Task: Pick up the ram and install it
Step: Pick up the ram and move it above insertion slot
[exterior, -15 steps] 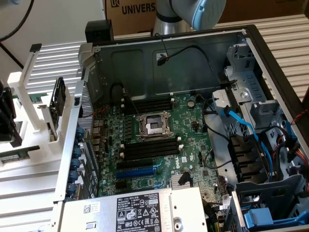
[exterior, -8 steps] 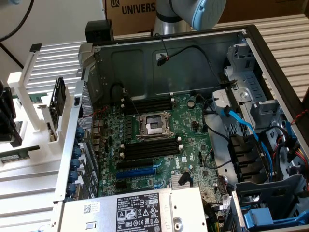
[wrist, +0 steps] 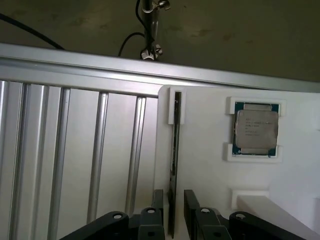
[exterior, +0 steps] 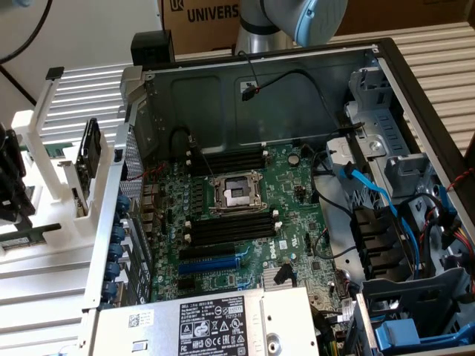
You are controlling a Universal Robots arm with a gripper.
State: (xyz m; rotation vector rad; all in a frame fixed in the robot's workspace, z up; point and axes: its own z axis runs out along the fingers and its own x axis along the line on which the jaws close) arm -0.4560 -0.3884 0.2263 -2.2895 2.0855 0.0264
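The end effector (wrist: 174,196) stands spread, one finger (wrist: 158,202) on each side of the ram (wrist: 174,150), with a sliver of gap showing on both sides (no pinch visible). The ram sits on its edge in a narrow slot of the white fixture (wrist: 210,170), its far end tucked into a small white bracket (wrist: 176,105). Near it on the same fixture, a square silver processor chip (wrist: 256,129) lies flat in its own corner stops. The fixture rests on the ribbed aluminium bench (wrist: 60,150), at the exterior view's left of the open computer case (exterior: 386,67). Inside the case, the black memory slots (exterior: 230,226) on the motherboard (exterior: 289,193) are bare.
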